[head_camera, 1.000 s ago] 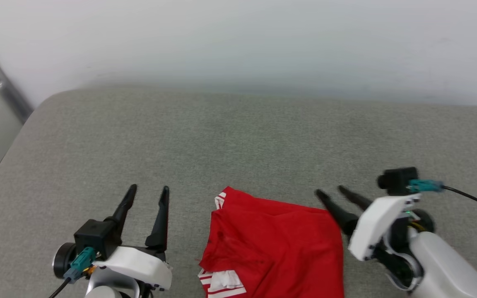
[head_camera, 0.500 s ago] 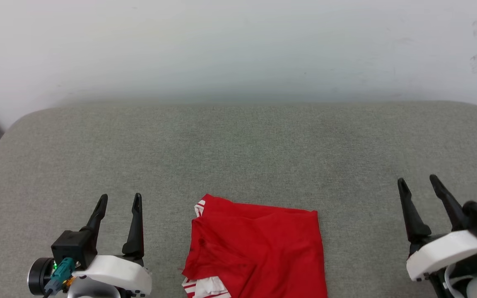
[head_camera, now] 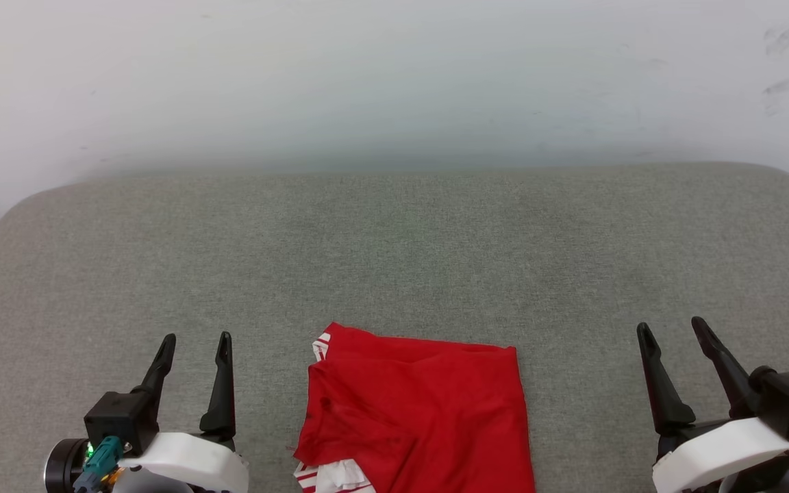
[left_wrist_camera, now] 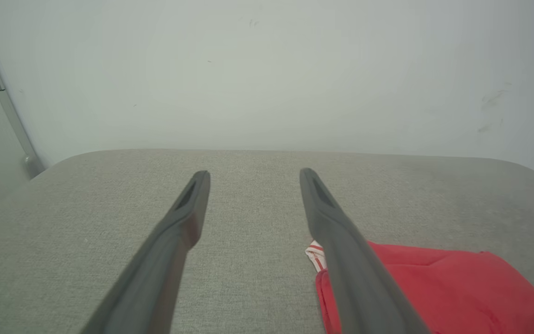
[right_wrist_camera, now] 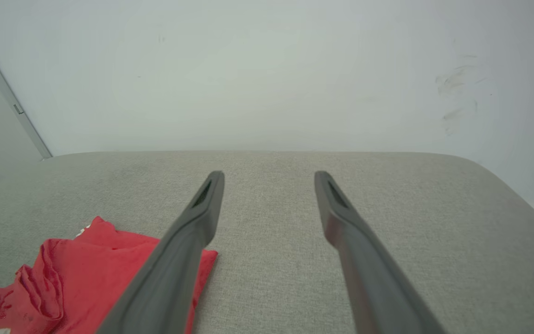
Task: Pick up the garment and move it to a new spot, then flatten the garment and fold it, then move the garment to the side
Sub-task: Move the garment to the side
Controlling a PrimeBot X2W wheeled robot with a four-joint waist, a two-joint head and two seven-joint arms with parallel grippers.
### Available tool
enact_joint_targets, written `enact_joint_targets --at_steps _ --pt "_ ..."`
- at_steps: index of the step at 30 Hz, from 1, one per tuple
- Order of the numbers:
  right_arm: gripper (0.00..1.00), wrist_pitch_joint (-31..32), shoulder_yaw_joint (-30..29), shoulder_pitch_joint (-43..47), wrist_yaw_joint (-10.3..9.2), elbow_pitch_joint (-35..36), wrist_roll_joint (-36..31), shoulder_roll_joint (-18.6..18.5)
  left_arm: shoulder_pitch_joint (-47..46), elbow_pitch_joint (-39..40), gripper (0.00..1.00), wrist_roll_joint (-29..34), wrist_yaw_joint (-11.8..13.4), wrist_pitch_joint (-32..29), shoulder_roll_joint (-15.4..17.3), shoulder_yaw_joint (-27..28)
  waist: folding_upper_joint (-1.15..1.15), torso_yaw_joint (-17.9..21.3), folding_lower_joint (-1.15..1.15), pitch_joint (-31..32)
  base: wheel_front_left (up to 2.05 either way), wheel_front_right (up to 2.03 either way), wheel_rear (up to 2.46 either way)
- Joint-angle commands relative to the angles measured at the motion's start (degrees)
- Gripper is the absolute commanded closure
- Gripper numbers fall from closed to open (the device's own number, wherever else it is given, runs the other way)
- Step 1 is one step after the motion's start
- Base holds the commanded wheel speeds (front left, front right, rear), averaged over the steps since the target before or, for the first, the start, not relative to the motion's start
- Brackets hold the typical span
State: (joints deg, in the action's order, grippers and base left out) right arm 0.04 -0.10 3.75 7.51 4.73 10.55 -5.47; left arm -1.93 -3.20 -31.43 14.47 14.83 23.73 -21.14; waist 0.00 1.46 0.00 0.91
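You have the shirt (head_camera: 415,411) lying folded at the middle of the cushion's (head_camera: 394,260) near edge, between both hands, which are spread wide and empty, with the left hand (head_camera: 197,337) nearer it than the right hand (head_camera: 669,324).
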Motion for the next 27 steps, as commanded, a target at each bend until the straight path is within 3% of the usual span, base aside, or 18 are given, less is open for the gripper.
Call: enact_joint_targets --at_steps 1,6,13,20,23,27 --pt "0.00 0.35 -0.10 0.51 -0.04 0.49 -0.19 0.32 0.43 0.04 0.00 -0.03 0.12 0.33 -0.08 0.18 0.00 0.08 0.00 -0.11 0.00 0.00 0.00" --pt "0.00 3.83 -0.91 0.22 -0.04 0.36 3.54 0.75 -0.22 0.08 0.00 -0.27 0.27 0.34 -0.20 0.67 0.00 0.36 0.00 -0.54 0.00 0.00 0.00" --pt "0.00 16.75 -6.24 -2.88 -0.04 -4.51 15.89 -1.34 -0.35 0.76 0.00 -0.78 0.55 0.41 -0.68 2.38 0.00 0.02 0.00 -1.75 0.00 0.00 0.00" --pt "0.00 40.22 -9.20 -7.90 -0.04 -15.60 26.00 -5.15 -2.78 1.61 0.00 0.79 -0.72 0.45 -1.95 3.10 0.00 -3.02 0.00 -4.75 0.00 0.00 0.00" --pt "0.00 46.97 -8.91 -9.87 -0.04 -19.21 28.57 -3.07 -3.72 1.60 0.00 1.58 -1.45 0.46 -2.67 3.20 0.00 -4.81 0.00 -6.24 0.00 0.00 0.00" --pt "0.00 50.78 -7.02 -12.14 -0.04 -22.14 33.04 -0.56 -4.96 1.28 0.00 2.56 -2.50 0.42 -3.84 3.32 0.00 -6.82 0.00 -7.96 0.00 0.00 0.00"
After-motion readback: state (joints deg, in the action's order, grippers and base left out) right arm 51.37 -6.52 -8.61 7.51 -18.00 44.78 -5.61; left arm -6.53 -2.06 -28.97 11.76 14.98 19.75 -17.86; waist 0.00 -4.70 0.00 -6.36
